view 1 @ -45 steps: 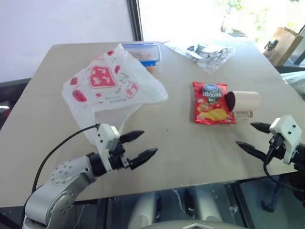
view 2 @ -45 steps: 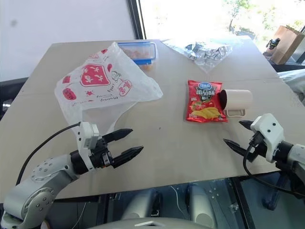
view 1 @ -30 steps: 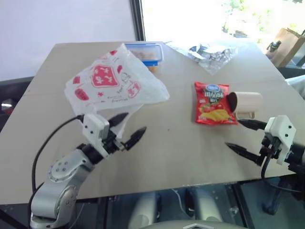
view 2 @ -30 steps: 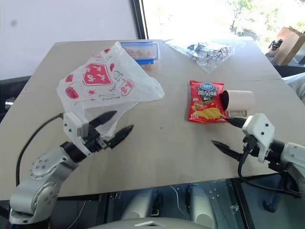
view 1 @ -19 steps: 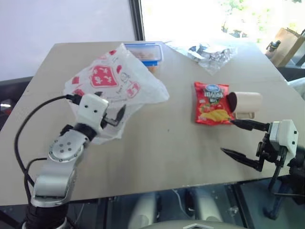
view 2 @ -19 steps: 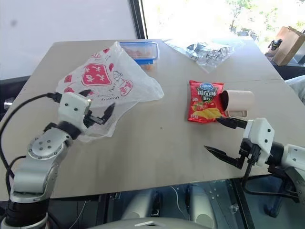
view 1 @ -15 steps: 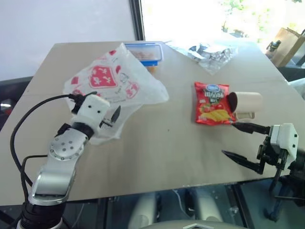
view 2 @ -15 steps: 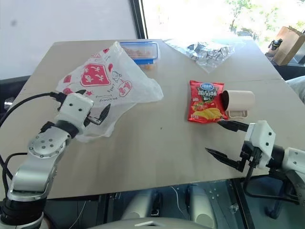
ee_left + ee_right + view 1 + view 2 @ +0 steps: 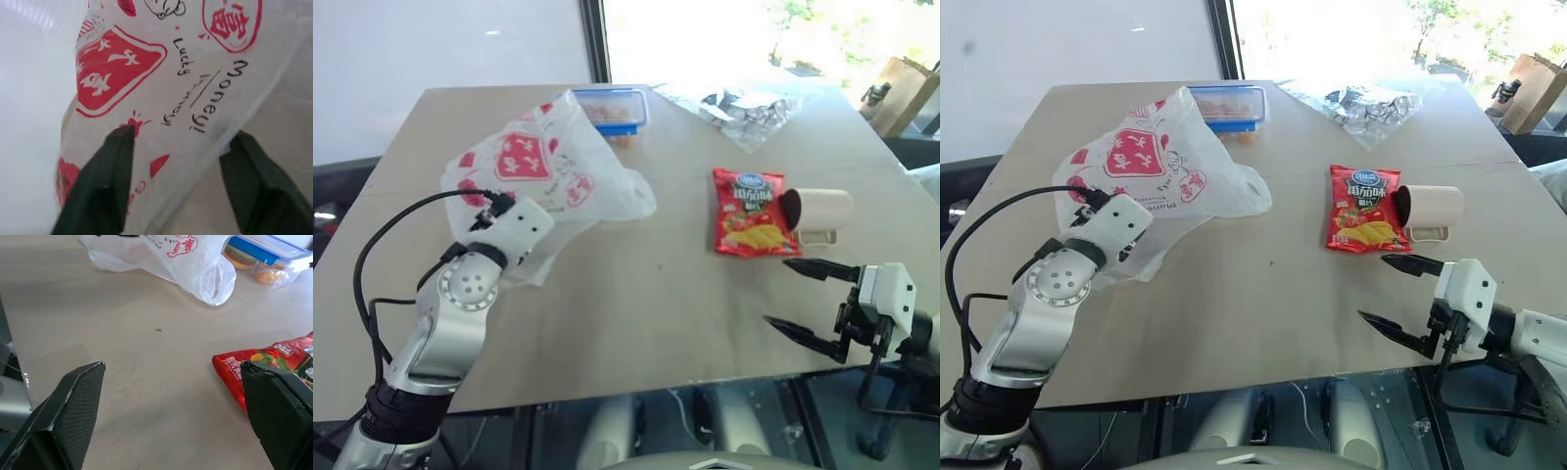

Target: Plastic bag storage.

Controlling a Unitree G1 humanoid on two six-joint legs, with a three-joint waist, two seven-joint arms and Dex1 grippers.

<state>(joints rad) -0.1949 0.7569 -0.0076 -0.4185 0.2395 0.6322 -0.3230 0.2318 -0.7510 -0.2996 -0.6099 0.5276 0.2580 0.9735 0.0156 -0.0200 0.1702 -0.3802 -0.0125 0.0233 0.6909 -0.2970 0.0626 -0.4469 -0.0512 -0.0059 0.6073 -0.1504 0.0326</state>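
The plastic bag (image 9: pixel 543 166) is spread out at about 10 o'clock on the table (image 9: pixel 636 304), and the left gripper (image 9: pixel 171 161) fingers are open over it. A blue-lidded food box (image 9: pixel 610 106) is tucked behind it. Snack packet (image 9: pixel 749 211), tipped mug (image 9: pixel 822 213) sit at 2 o'clock. Right gripper (image 9: pixel 811 305) is held wide apart, nothing in it.
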